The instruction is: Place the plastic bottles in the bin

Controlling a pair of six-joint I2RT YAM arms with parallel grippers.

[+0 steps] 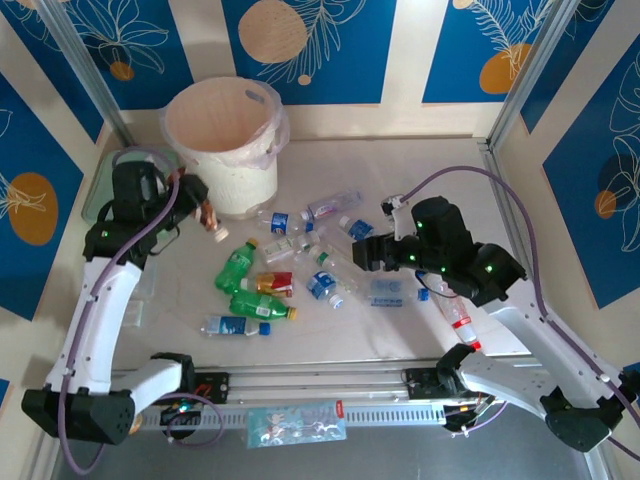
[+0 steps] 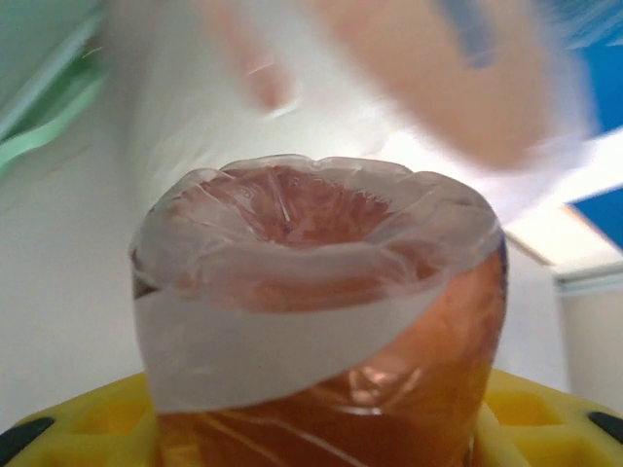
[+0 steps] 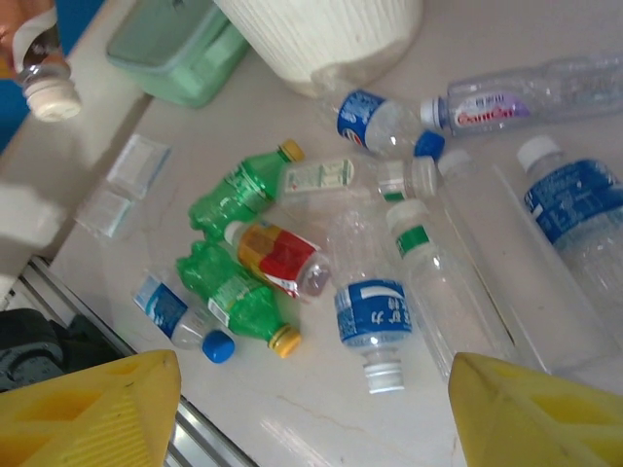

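Note:
My left gripper [image 1: 200, 205] is shut on an amber-tinted bottle [image 1: 209, 217] with a white cap, held cap down above the table just left of the bin's [image 1: 268, 150] foot. In the left wrist view that amber bottle [image 2: 321, 292] shows its base between my yellow fingers [image 2: 78, 428]. The cream bin with its liner bag stands at the back left. Several plastic bottles lie mid-table: green ones [image 1: 236, 268], a blue-labelled one [image 1: 321, 285] and a red-labelled one [image 1: 276, 283]. My right gripper [image 3: 316, 409] hangs open above the blue-labelled bottle [image 3: 375, 316], touching nothing.
A pale-green lidded box [image 3: 175, 49] sits left of the bin [image 3: 321, 29]. A red-capped bottle [image 1: 457, 318] lies under my right arm. Clear packets [image 3: 136, 165] lie near the left arm. A metal rail [image 1: 300, 385] runs along the near edge.

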